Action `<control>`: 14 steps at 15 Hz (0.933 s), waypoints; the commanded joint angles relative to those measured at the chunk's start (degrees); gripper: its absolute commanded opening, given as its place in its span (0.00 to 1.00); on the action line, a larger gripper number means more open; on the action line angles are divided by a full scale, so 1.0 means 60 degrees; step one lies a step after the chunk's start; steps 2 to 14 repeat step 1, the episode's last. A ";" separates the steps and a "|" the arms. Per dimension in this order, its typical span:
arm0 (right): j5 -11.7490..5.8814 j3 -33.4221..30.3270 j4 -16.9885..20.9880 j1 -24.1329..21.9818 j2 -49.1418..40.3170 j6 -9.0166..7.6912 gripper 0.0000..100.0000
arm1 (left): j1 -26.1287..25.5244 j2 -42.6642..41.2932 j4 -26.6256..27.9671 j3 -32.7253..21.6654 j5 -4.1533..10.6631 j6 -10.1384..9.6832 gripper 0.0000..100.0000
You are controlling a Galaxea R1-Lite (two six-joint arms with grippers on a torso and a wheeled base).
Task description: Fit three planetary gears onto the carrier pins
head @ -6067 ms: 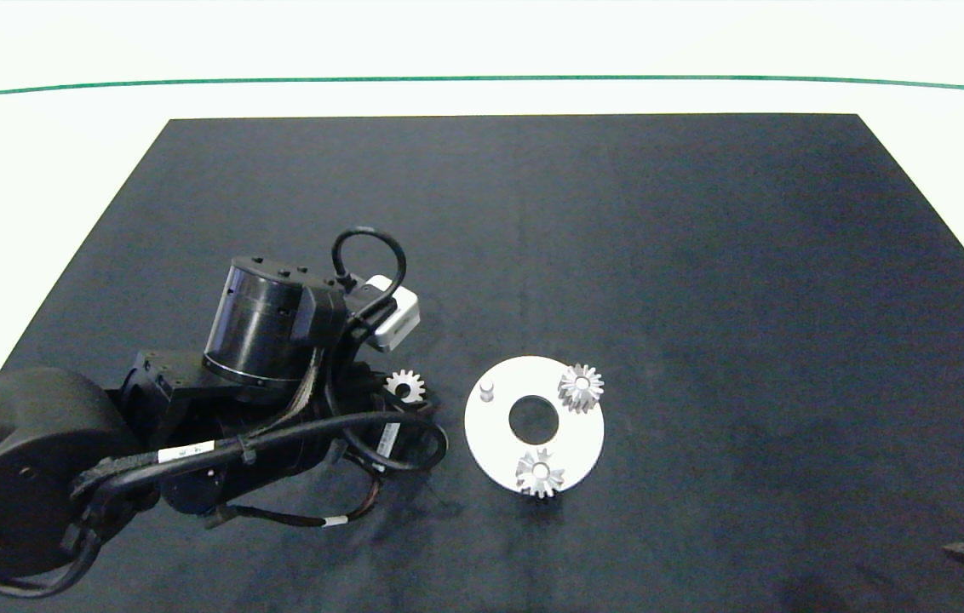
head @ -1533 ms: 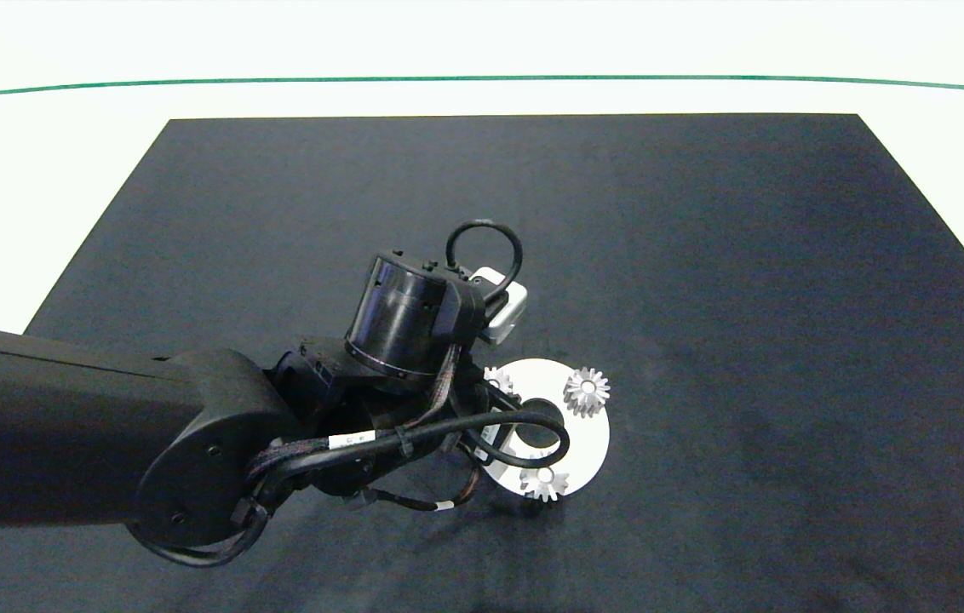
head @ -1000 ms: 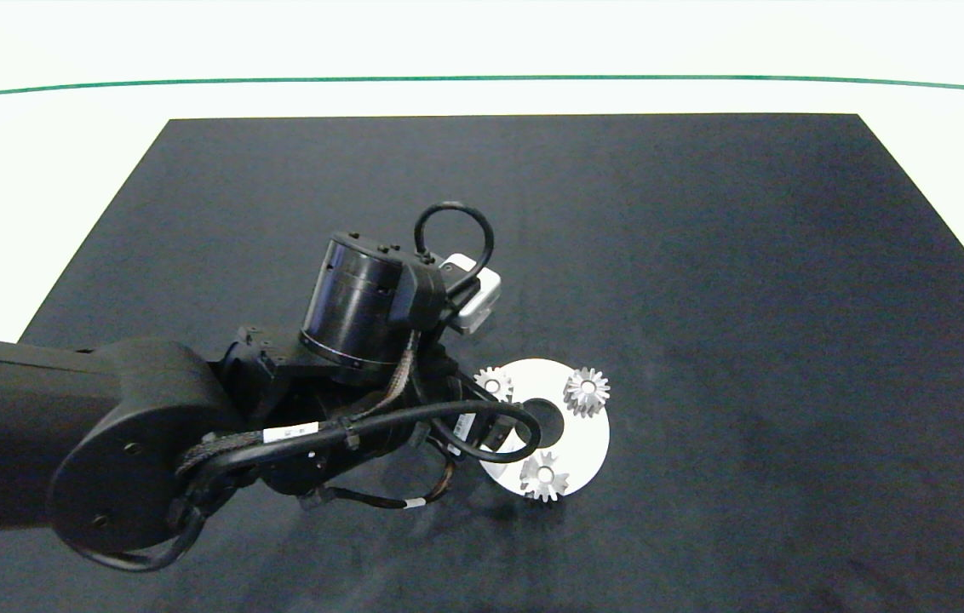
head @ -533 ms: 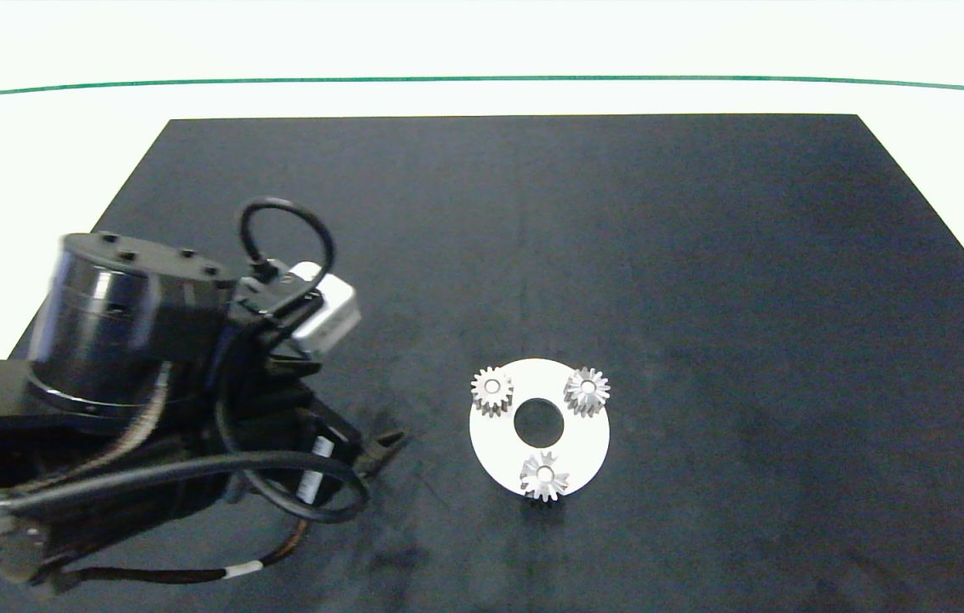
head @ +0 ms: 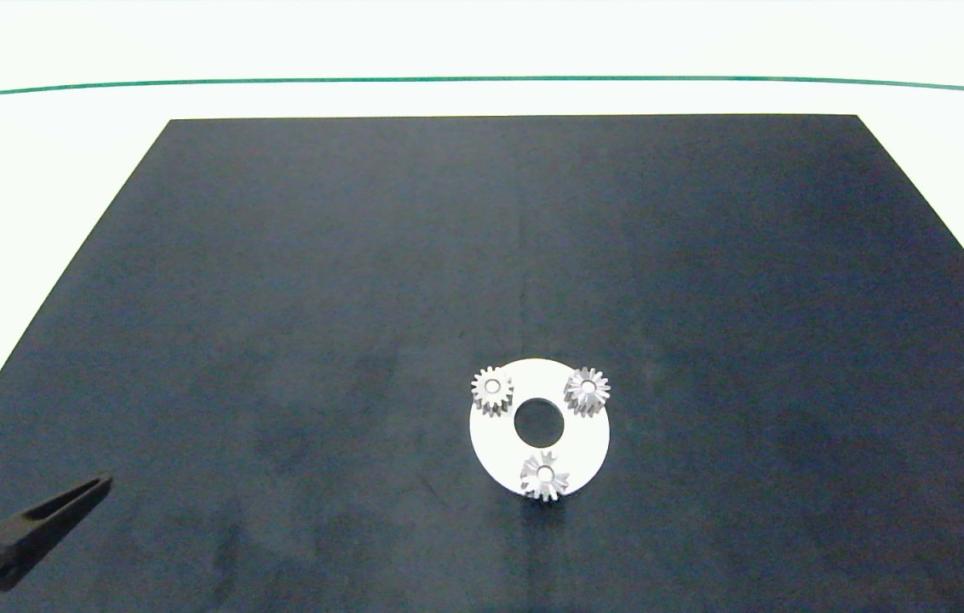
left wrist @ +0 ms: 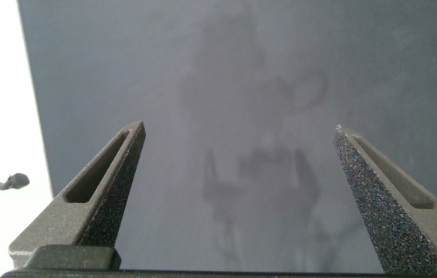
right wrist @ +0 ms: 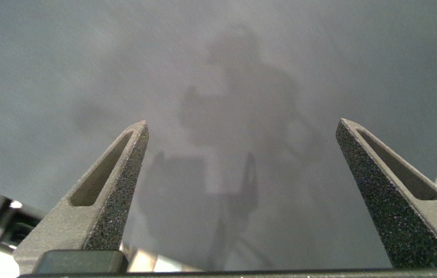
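On the black mat lies a flat white disc [head: 576,447] with a large centre hole. Three silver planetary gears sit on it in a triangle: one at the upper left [head: 492,391], one at the upper right [head: 587,391], one at the near edge [head: 544,477]. The carrier pins are covered by the gears; only pale centres show in the gear holes. My left gripper [head: 31,468] is at the head view's lower left corner, far from the disc, open and empty. The left wrist view shows that gripper [left wrist: 239,135] over bare mat. My right gripper [right wrist: 242,123] is open over bare mat and is out of the head view.
The black mat [head: 363,255] covers most of the white table [head: 39,170]. A green line [head: 482,79] runs across the far side of the table. The mat's left edge and the white table [left wrist: 2,93] show beside the left gripper.
The left arm set the third gear on the disc's upper-left pin, let go, and has drawn back to the lower left corner. The right gripper's tip has left the head view.
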 commanded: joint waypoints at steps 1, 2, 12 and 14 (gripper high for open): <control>-0.0132 0.0100 0.0847 -0.1675 -0.2068 -0.0006 1.00 | 0.1388 -0.3662 0.1130 0.0608 -0.0023 0.0009 1.00; -0.0132 0.0100 0.0847 -0.1675 -0.2068 -0.0006 1.00 | 0.1388 -0.3662 0.1130 0.0608 -0.0023 0.0009 1.00; -0.0132 0.0100 0.0847 -0.1675 -0.2068 -0.0006 1.00 | 0.1388 -0.3662 0.1130 0.0608 -0.0023 0.0009 1.00; -0.0132 0.0100 0.0847 -0.1675 -0.2068 -0.0006 1.00 | 0.1388 -0.3662 0.1130 0.0608 -0.0023 0.0009 1.00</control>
